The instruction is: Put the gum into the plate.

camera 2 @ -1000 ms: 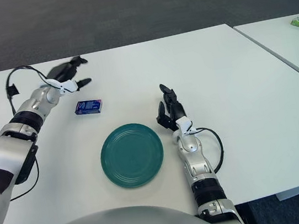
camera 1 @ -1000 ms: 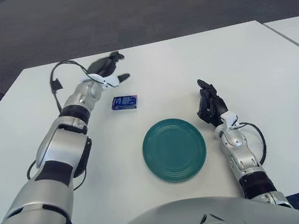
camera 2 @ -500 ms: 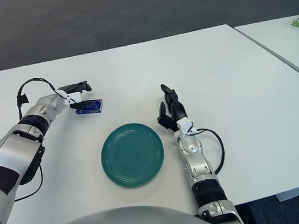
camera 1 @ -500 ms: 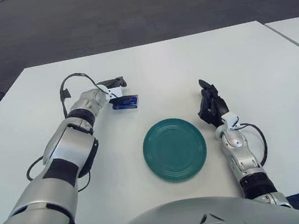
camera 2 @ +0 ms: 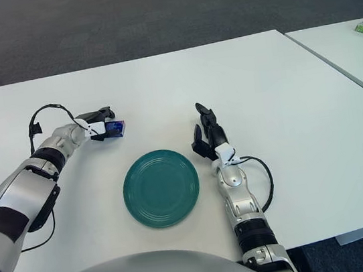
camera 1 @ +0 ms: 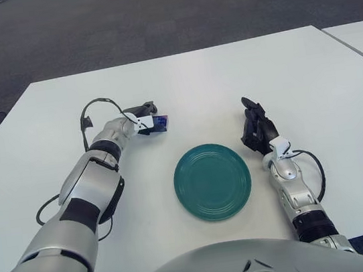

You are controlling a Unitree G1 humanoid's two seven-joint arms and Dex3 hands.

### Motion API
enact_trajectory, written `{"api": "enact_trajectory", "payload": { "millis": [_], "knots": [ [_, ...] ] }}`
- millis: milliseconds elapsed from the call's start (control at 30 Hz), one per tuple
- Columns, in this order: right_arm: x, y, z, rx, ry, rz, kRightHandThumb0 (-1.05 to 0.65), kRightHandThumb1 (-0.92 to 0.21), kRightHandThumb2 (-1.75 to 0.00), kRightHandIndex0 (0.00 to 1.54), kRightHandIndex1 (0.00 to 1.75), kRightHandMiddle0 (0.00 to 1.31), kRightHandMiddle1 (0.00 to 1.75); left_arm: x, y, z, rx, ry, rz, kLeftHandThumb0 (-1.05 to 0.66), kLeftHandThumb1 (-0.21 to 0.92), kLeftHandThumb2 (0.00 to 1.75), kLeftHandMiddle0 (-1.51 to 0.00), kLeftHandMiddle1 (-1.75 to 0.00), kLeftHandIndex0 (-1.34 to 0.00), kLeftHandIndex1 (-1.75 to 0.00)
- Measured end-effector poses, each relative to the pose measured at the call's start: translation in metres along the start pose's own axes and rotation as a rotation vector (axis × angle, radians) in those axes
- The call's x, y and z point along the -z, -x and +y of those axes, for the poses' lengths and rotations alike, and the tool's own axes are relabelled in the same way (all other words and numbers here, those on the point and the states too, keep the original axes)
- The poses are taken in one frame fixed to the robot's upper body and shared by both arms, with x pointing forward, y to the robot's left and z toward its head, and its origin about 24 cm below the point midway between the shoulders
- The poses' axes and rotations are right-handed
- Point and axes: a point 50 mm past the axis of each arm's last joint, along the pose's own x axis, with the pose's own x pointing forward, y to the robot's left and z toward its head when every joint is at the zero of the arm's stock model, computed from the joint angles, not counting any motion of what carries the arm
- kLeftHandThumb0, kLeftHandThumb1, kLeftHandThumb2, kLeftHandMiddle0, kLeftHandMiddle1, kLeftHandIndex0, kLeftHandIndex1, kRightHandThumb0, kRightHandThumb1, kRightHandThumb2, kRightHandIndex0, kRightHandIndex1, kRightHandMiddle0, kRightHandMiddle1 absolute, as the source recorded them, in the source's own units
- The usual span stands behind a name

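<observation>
Gum, a small blue rectangular pack (camera 1: 160, 122), sits on the white counter (camera 1: 194, 80) with the robot's left hand (camera 1: 142, 118) closed around its near-left end, dark fingers curled over the top and side so that only the right-hand part of the pack shows. Whether the pack is already lifted clear of the counter or only pinched against it cannot be told from either eye view. The pack's long axis runs roughly left to right across the counter, at an angle to the reach of the left forearm.

From the pack, the round teal ceramic plate (camera 1: 212, 182) lies toward the robot and to the right, well apart from the hand, with bare counter between them. The move ahead, by this reckoning, is a carry back and rightward toward the plate's centre, followed by a release.

The right hand (camera 1: 256, 127) shows just beside the plate's right rim, fingers loosely upright and holding nothing. It is nearer the plate, but the left hand is the one on the gum and the one placed to make the delivery.
</observation>
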Motion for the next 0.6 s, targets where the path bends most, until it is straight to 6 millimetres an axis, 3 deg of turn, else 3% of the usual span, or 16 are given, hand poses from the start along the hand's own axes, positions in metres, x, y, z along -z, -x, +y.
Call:
{"api": "enact_trajectory", "payload": {
  "millis": [400, 467, 533, 600],
  "knots": [
    [0.0006, 0.0029, -0.0006, 0.001, -0.002, 0.0, -0.64, -0.92, -1.0, 0.07, 0.0, 0.0, 0.37, 0.0031, 0.0009, -0.0029, 0.011, -0.055, 0.011, -0.8, 0.92, 0.09, -0.45, -0.09, -0.17, -1.02],
    [0.0009, 0.0033, -0.0011, 0.002, -0.002, 0.002, -0.63, -0.92, -1.0, 0.07, 0.0, 0.0, 0.38, 0.0032, 0.001, -0.0031, 0.011, -0.073, 0.01, -0.79, 0.92, 0.06, -0.37, -0.29, -0.19, -1.06],
    [0.0013, 0.0037, -0.0015, 0.003, -0.002, 0.003, -0.63, -0.92, -1.0, 0.07, 0.0, 0.0, 0.39, 0.0033, 0.001, -0.0033, 0.01, -0.09, 0.01, -0.78, 0.9, 0.04, -0.21, -0.63, -0.2, -1.13],
    [0.0015, 0.0038, -0.0018, 0.004, -0.001, 0.004, -0.63, -0.92, -1.0, 0.07, 0.0, 0.0, 0.39, 0.0036, 0.0012, -0.0033, 0.008, -0.099, 0.01, -0.76, 0.89, 0.02, -0.15, -0.78, -0.21, -1.17]
  ]
}}
